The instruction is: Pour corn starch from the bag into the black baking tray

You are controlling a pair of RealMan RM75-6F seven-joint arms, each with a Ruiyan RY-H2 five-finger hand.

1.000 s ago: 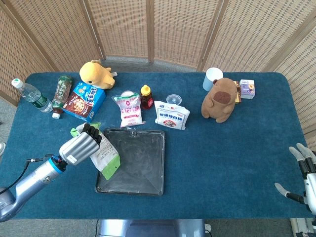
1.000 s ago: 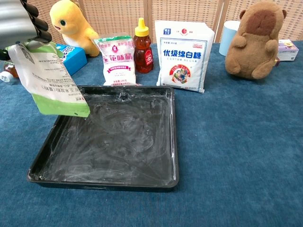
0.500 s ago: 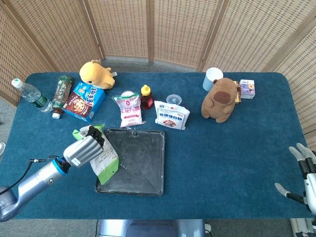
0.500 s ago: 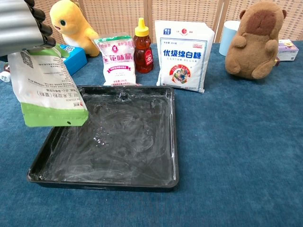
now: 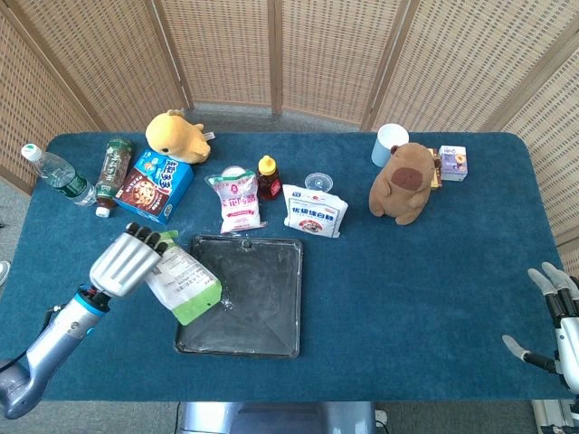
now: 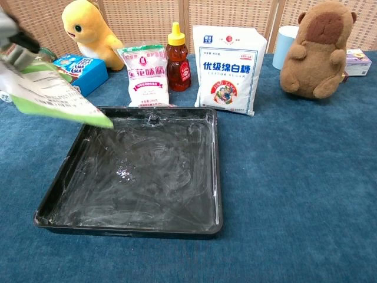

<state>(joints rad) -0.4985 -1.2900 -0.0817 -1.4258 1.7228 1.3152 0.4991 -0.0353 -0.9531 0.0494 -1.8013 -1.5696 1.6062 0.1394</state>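
1. The corn starch bag (image 5: 181, 282) hangs tilted over the left edge of the black baking tray (image 5: 271, 307), green end lowest, pointing down toward the tray floor
2. It looks a soft, light pouch that would buckle if squeezed mid-body; a hold at the upper end, as here, seems right
3. A small white speck of starch (image 6: 123, 173) sits on the tray floor
4. Left hand (image 5: 125, 262) clasps the bag's upper end, fingers wrapped over it
5. Right hand (image 5: 554, 312) idles at the table's (image 5: 434, 271) far right edge, fingers spread, holding nothing
6. Behind the tray stand a sugar bag (image 6: 228, 68), honey bottle (image 6: 178, 58) and a smaller pouch (image 6: 147, 73)
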